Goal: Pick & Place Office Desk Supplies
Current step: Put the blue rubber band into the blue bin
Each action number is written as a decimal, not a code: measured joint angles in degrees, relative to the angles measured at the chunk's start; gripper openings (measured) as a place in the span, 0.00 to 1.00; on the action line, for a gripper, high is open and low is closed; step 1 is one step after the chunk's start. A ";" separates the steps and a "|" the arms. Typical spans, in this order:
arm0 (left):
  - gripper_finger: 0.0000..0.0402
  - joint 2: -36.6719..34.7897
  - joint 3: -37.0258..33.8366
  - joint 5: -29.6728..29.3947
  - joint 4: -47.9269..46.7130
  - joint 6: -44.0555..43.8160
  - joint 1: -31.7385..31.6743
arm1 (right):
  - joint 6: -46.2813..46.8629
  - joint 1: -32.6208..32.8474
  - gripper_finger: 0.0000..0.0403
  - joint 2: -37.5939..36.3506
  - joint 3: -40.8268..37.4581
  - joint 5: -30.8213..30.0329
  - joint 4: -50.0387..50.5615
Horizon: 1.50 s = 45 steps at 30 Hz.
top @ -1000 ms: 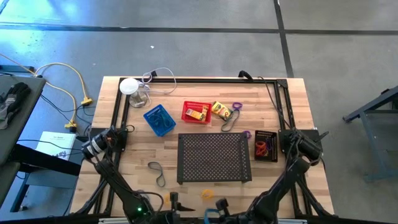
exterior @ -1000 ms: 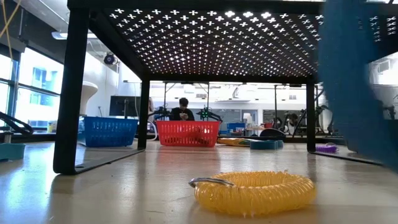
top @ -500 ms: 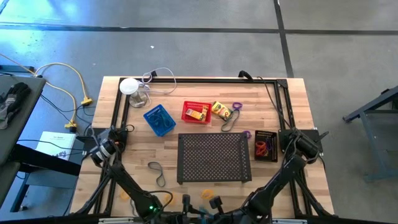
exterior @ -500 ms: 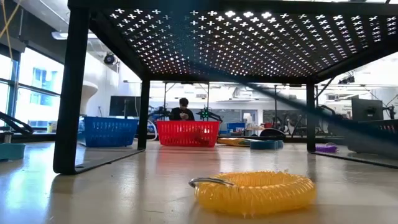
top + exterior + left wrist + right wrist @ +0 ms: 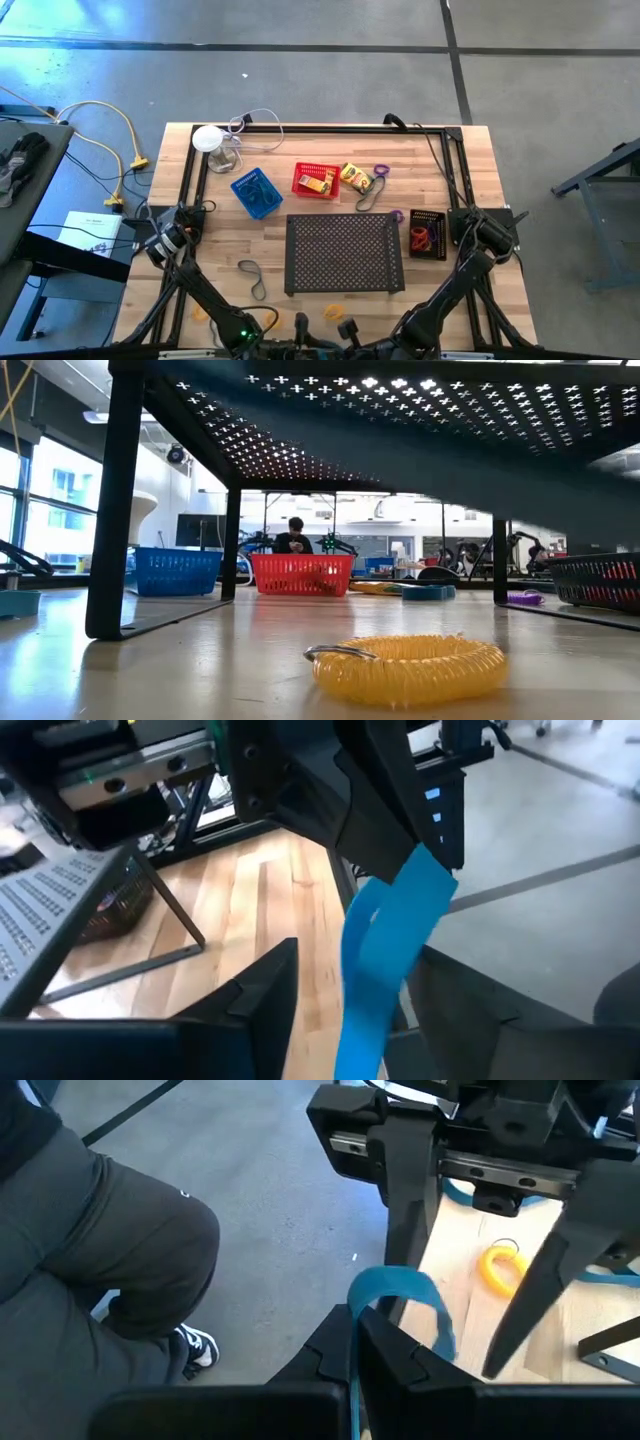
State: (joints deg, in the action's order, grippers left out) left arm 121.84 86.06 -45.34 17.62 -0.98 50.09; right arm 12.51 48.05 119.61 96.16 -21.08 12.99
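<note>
Item: yellow coil (image 5: 333,312) loose on desk (image 5: 230,245), near edge, before tray (image 5: 345,253).
Left gripper (image 5: 340,1010): near edge, jaws apart, empty.
Right gripper (image 5: 352,1342): same edge, jaws closed, holding blue band.
You: close left on blue band, then open right to hand it over.

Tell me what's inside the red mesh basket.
The red mesh basket holds a yellow crayon box, seen from above. Anything beneath the box is covered.
</note>
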 joint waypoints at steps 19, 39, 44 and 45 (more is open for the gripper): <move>0.01 -0.04 0.00 -3.06 0.03 -6.81 0.15 | 3.72 -0.07 0.12 -0.02 0.00 2.93 -2.40; 0.00 -16.58 0.00 -3.10 -34.64 -48.31 8.52 | 8.53 -0.04 0.70 -0.04 -0.63 3.50 -4.20; 0.00 -25.29 0.00 -3.81 -55.24 -64.53 8.72 | 8.49 -0.04 0.70 -0.04 -0.66 3.52 -3.63; 0.00 -26.89 0.00 -4.64 -58.69 -67.24 8.41 | 8.49 -0.04 0.70 -0.04 -0.66 3.50 -3.61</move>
State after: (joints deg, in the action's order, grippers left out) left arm 94.95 86.06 -49.98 -41.07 -68.22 58.49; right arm 20.99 48.01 119.57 95.50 -17.58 9.39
